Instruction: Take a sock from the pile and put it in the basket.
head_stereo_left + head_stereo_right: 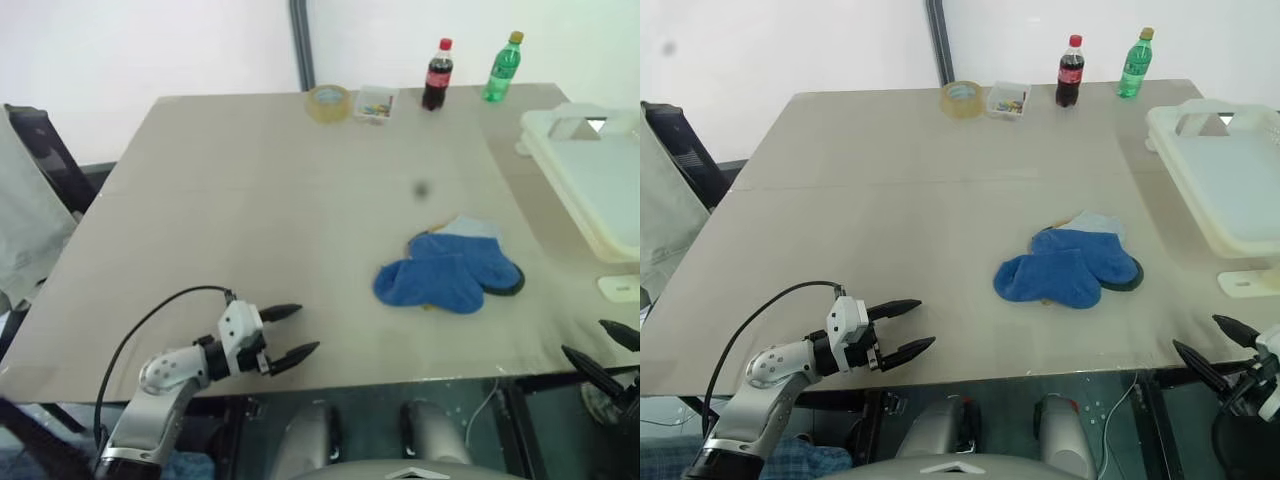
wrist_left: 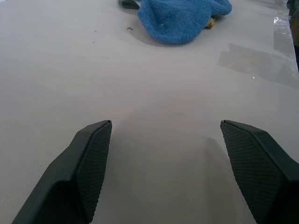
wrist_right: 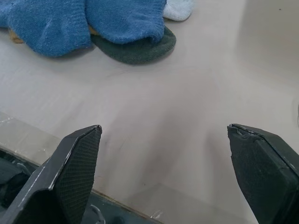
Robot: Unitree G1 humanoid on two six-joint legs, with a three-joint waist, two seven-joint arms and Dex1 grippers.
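Observation:
The pile (image 1: 452, 268) lies on the table's right half, with the royal-blue sock (image 1: 440, 282) on top, a pale grey sock (image 1: 472, 227) peeking out behind and a dark green sock (image 3: 140, 49) under its near edge. At the table's right edge stands the cream-white basket (image 1: 585, 215). My left gripper (image 1: 308, 330) hovers open over the table's front edge, well to the left of the pile, with nothing between its fingers. My right gripper (image 1: 582, 337) is open and empty at the front right corner, pointing towards the pile.
At the far edge stand a tape roll (image 1: 329, 102), a small clear box (image 1: 376, 102), a cola bottle (image 1: 437, 75) and a green bottle (image 1: 503, 67). A small white piece (image 1: 620, 288) lies below the basket. A chair (image 1: 40, 160) stands at the left.

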